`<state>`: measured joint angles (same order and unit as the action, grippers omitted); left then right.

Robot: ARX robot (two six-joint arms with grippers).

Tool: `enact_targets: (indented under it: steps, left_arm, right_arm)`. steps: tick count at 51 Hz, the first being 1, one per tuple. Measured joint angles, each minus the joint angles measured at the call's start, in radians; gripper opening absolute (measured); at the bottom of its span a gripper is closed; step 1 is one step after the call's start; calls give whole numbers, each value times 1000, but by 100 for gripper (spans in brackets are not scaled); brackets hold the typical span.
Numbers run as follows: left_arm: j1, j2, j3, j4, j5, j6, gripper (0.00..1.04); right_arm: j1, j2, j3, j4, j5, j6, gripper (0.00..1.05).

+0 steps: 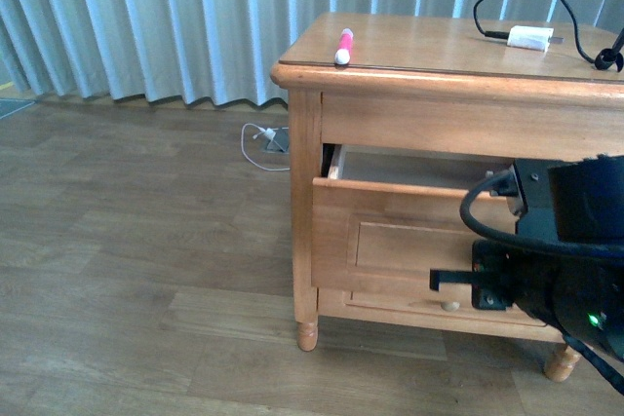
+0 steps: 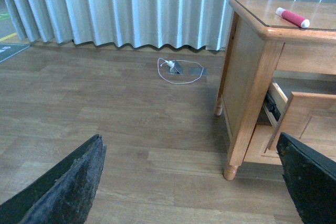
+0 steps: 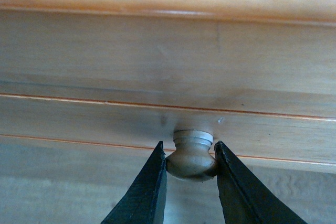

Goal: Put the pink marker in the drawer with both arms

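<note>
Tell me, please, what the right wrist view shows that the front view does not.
Only the right wrist view shows the right gripper closed on the small round knob, its fingers touching the knob on both sides. Only the front view shows the pink marker lying on the tabletop near its front edge, the white charger with its cable, and the gap that shows the drawer is partly open. Both views show the drawer's light-brown wooden front.

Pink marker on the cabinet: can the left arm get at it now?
Probably yes: the pink marker lies uncovered near the edge of the cabinet, and the left gripper is open, empty.
</note>
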<state>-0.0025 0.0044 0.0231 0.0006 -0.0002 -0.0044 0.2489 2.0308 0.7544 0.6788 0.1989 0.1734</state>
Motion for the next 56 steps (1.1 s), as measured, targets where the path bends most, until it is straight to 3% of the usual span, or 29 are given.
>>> enact_targets:
  steps: [19,29,43,56]
  left_arm:
    - [0,0,0,0,0,0,99]
    - [0,0,0,0,0,0,99]
    - [0,0,0,0,0,0,99]
    - [0,0,0,0,0,0,99]
  right_arm:
    - [23,-232,-266,-57,-64,9,23]
    - [15,-312,-290,-91,-63,18,54]
    - [-17,-556,-341,-250,-134,19,96]
    - [-110,-901,-372,-475,-229,14,96]
